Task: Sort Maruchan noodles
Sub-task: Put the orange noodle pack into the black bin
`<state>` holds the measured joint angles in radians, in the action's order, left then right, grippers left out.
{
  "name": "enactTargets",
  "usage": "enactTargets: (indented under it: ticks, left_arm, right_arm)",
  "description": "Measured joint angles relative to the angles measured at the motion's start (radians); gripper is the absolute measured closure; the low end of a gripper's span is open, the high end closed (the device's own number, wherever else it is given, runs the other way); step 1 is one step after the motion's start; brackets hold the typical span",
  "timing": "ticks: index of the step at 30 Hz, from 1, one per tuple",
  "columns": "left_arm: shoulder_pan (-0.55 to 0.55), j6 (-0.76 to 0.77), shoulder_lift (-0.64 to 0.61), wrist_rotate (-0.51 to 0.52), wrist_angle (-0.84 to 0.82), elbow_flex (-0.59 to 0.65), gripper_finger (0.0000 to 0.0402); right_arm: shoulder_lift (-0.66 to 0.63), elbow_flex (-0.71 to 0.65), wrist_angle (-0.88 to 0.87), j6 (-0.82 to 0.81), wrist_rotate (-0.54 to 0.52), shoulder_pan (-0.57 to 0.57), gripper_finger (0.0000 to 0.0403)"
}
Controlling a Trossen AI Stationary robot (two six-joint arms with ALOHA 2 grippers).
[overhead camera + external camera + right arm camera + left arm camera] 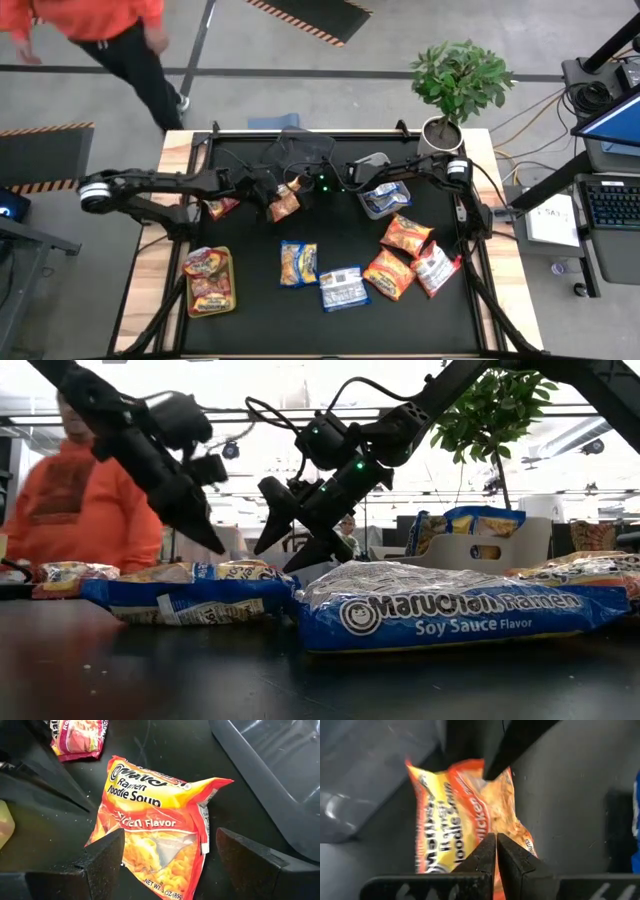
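- Clenched: left gripper (496,851), fingertips pinched together right at the edge of the orange chicken packet (465,815).
- Spread wide: right gripper (170,852), released, fingers straddling that same packet, which lay flat on the black table (165,745) between them.

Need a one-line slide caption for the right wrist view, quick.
Open right gripper straddles an orange chicken-flavor packet on the black table.

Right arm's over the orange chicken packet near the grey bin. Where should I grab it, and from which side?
Come straight down with the right gripper, which is open and astride the orange chicken packet. Pinch across its short width near the middle: it lies flat, its long edges clear. The left gripper, shut, hangs close.
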<state>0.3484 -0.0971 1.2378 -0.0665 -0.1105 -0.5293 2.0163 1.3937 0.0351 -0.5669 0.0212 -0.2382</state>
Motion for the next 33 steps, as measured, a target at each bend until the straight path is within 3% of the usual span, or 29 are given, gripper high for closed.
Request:
enactTargets:
  ticks: [6,10,18,33]
  left_arm:
    - [0.000,0.001,-0.118,0.062,-0.133,0.025,0.0402]
    - [0.000,0.018,-0.121,0.066,-0.028,0.099,0.0402]
    - [0.000,0.057,-0.022,0.064,0.233,0.205,0.0402]
    - [0.000,0.058,0.155,0.058,0.355,0.193,0.0402]
  right_arm:
    - [0.000,0.000,0.000,-0.001,0.003,0.000,0.0099]
    - [0.000,0.000,0.000,-0.008,0.004,0.000,0.0101]
    - [0.000,-0.009,0.000,-0.009,0.000,0.002,0.0101]
    - [0.051,-0.019,0.059,0.003,-0.020,0.009,0.0099]
